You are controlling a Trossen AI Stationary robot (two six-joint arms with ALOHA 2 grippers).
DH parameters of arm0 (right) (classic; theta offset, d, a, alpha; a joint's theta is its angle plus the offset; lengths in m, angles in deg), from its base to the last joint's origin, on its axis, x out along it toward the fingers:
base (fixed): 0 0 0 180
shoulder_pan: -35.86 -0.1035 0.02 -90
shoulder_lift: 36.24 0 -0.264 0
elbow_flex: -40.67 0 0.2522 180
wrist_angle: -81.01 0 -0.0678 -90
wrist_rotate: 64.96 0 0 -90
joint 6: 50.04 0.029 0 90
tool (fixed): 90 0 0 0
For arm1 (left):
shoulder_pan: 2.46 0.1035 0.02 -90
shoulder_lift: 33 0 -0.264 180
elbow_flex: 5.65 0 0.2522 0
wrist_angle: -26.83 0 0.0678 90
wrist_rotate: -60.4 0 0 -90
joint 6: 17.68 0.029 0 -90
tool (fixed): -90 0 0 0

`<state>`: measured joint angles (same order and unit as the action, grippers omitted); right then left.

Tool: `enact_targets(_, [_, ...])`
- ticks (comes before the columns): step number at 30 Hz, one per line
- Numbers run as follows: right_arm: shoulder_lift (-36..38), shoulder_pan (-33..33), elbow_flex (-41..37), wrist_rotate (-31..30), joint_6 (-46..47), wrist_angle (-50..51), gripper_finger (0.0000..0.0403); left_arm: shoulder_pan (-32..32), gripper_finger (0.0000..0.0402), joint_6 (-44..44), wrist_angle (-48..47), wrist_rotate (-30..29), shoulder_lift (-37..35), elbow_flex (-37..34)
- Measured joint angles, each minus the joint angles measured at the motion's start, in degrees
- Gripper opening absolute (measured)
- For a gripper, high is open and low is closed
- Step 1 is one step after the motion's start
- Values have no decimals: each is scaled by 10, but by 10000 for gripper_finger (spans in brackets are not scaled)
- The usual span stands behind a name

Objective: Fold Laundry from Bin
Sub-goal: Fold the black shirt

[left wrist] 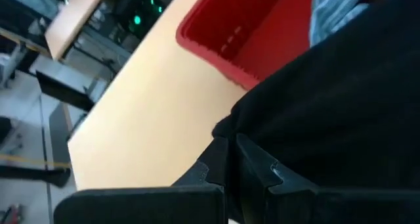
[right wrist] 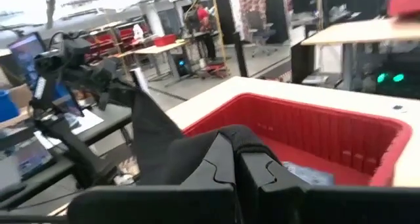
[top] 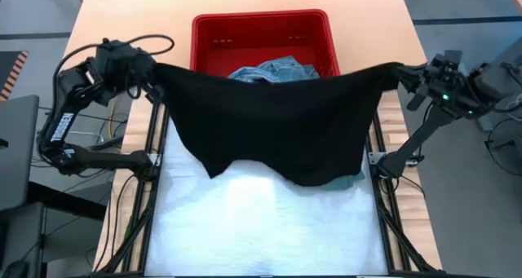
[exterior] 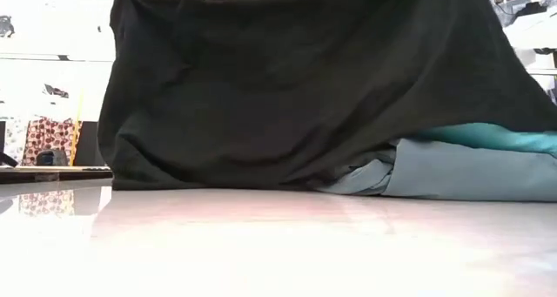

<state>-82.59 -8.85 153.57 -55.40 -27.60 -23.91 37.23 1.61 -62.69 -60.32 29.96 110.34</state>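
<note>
Both pincers stretch the black garment (top: 277,123) in front of the bin (top: 204,33).

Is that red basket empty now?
No. A blue-grey garment lies inside the bin, behind the black garment stretched between both grippers.

Black garment (top: 277,123), red bin (top: 261,25), mottled blue-grey garment (top: 273,69), turquoise garment (exterior: 496,138)

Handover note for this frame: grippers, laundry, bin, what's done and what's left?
Left gripper: shut on the black garment, one top corner.
Right gripper: shut on its other corner; the garment hangs spread between them, its hem on the white cloth.
Bin: blue-grey garment inside.
Done: turquoise garment and grey-green garment lie stacked on the cloth.
Left: lay black garment flat, fold; then the bin's last piece.
</note>
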Motion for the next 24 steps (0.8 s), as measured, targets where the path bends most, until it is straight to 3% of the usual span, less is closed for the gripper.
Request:
enact_targets(3, [4,6,0,11,-4,9,17,33,0,0,-12,32,4,0])
enact_targets(6, [5,10,4,-18,6,35,17,54,0,1,-15,62,8,0])
enact_targets(10, [22,31,-1,2,80,59,17,77,0,-3,-3,95,9,0])
enact_targets(16, [-10,35,-29,83,136,48,17,85,0,-47,0,274,8,0])
enact_targets(24, [-106,29,-5,194,107,-32,17,36,0,-116,14,513,-17,16])
